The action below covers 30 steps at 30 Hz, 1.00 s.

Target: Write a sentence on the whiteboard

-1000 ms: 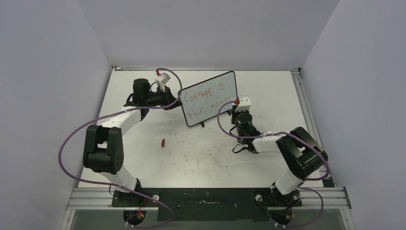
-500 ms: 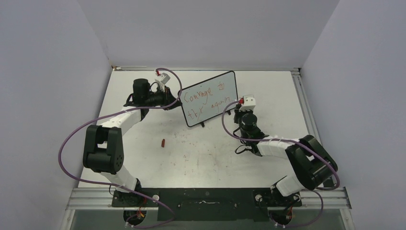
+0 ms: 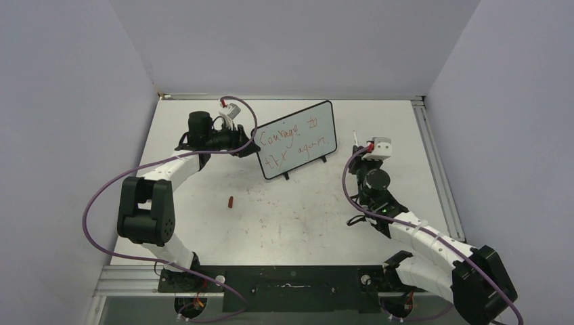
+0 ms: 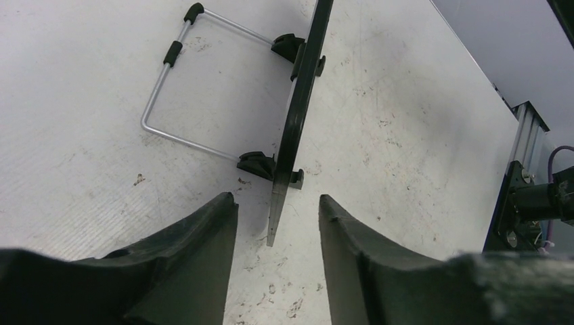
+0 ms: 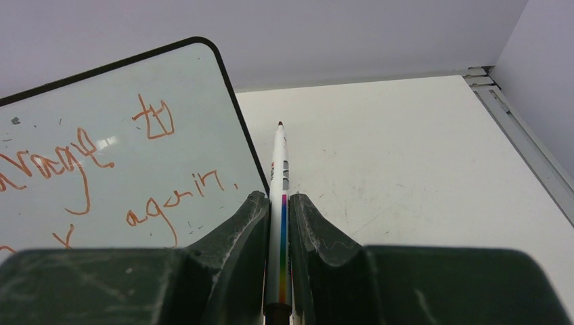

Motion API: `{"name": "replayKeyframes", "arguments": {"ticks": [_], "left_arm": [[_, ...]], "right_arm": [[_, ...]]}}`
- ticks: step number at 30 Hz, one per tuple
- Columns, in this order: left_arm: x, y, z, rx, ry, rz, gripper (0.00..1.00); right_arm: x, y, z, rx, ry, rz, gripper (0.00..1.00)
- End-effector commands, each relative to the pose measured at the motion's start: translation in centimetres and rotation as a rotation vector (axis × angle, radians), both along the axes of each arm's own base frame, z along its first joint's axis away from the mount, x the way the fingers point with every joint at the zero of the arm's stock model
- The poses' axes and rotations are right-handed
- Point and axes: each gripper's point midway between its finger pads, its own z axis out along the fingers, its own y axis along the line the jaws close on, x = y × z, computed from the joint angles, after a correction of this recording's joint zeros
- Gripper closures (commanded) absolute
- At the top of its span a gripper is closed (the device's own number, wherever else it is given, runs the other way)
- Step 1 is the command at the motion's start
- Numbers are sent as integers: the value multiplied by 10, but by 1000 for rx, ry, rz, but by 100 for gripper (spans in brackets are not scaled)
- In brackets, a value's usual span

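Right gripper [image 5: 277, 203] is closed tight on a white marker [image 5: 279, 162], which has a rainbow stripe down its barrel and a dark tip pointing away from the wrist, just off the whiteboard's right edge and apart from it. Left gripper [image 4: 276, 200] stands spread, its two dark fingers on either side of the board's thin left edge, with a gap showing on each side.

The whiteboard [image 3: 298, 139] stands upright near the middle of the far half of the table [image 3: 304, 223], angled a little, resting on two small black feet and a bent wire stand [image 4: 169, 101] behind it. Its glossy face has rounded corners and a thin black frame. The sentence [image 5: 88, 162] runs across it in thin red strokes in two lines, the lower one ending in "again".

The tabletop is matt white, scuffed and speckled with faint marks. Plain pale walls close it on three sides, and a metal rail [image 3: 433, 162] runs along the right edge. A small dark red piece [image 3: 231, 201] lies on the open surface in front of the board, well apart from both arms.
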Motion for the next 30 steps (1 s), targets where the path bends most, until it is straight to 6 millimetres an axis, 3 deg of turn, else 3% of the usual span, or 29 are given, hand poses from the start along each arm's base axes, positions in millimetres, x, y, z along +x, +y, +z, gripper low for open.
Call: {"name": "replayKeyframes", "arguments": {"ticks": [1, 4, 11, 16, 20, 24, 30], "left_arm": [[-1, 1, 27, -11, -72, 2, 50], [-7, 5, 24, 8, -60, 21, 42], [-32, 31, 15, 118, -22, 155, 35], [-55, 71, -4, 261, 49, 354, 34], [-81, 103, -25, 369, 128, 502, 31], [-99, 114, -49, 418, 239, 556, 30], [-101, 113, -78, 455, 375, 549, 36]], "right_arm": [[-9, -8, 8, 12, -5, -20, 95], [-13, -6, 15, 19, -6, 5, 95], [-27, 6, 28, 35, 16, 108, 95], [-43, 7, 33, 67, 21, 159, 95], [-57, 22, 36, 91, 16, 274, 95], [-64, 29, 37, 139, 18, 317, 95], [-73, 25, 51, 160, -16, 326, 94]]}}
